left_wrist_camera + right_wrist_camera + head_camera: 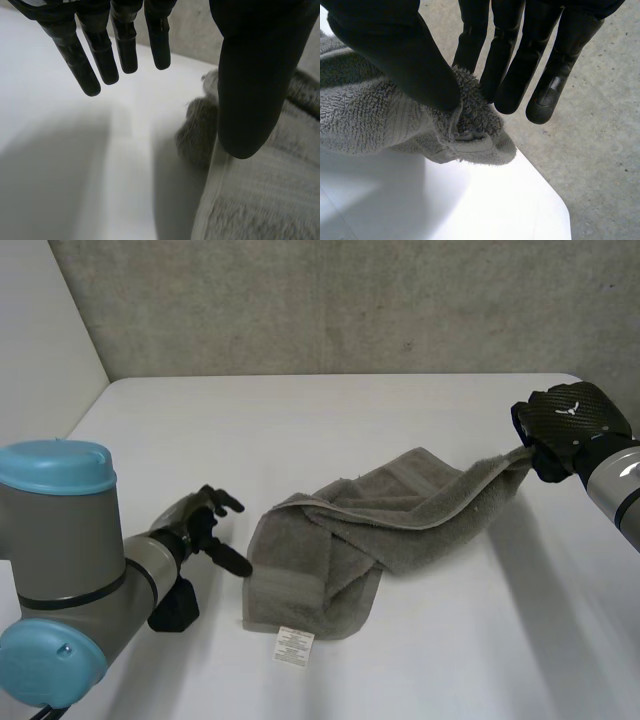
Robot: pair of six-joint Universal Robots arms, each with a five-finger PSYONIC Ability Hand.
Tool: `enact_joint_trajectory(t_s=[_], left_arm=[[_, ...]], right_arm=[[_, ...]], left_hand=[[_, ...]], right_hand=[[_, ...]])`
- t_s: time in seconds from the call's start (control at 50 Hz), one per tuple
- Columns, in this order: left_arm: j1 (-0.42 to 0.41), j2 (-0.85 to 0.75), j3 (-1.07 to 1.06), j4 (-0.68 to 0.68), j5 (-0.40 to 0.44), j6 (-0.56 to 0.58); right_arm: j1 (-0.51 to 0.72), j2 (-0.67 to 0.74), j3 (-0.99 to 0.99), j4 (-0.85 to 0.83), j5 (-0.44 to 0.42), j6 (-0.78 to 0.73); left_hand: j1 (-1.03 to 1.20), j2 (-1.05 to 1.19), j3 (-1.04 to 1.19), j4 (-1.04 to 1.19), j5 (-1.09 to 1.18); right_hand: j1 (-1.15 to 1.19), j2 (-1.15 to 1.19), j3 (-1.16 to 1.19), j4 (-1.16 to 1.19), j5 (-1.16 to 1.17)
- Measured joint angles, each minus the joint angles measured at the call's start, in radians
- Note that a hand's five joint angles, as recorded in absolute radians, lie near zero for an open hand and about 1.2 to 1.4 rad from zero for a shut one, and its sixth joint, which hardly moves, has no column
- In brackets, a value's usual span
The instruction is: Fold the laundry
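Right hand [572, 422]: pinching a corner of the towel [400, 520], thumb against fingers.
Left hand [205, 518]: spread beside the bunched end, seemingly not touching.
Risk: the shallow pinch could slip if pulled.

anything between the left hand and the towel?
Nothing, in head and left wrist views; the left hand is open beside the towel.

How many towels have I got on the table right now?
1. The grey towel lies bunched on the white table; the right hand pinches one corner, and the left hand is open beside the opposite end. Its folds could hide something smaller.
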Motion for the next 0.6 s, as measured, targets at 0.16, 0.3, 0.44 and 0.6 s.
enact_joint_trajectory(t_s=[0.16, 0.3, 0.44, 0.6], left_arm=[[0.002, -0.024, -0.021, -0.002, 0.009, 0.002], [-0.006, -0.046, -0.025, -0.001, 0.079, -0.005], [-0.017, -0.063, -0.026, -0.007, 0.122, -0.035], [-0.035, -0.069, -0.023, -0.009, 0.131, -0.051]], right_arm=[[0.001, 0.001, 0.002, -0.001, 0.000, 0.000], [0.001, 0.001, 0.005, -0.005, 0.000, -0.001], [0.002, 0.002, 0.005, -0.019, 0.000, -0.003], [0.003, 0.003, 0.002, -0.024, 0.001, -0.042]], left_hand=[[0.077, 0.076, 0.075, 0.078, 0.080], [0.182, 0.190, 0.188, 0.191, 0.191], [0.202, 0.210, 0.209, 0.211, 0.211], [0.498, 0.500, 0.483, 0.486, 0.486]], right_hand=[[0.000, 0.000, 0.000, 0.000, 0.000], [0.000, 0.000, 0.000, 0.000, 0.000], [0.000, 0.000, 0.000, 0.000, 0.000], [0.000, 0.000, 0.003, 0.000, 0.000]])
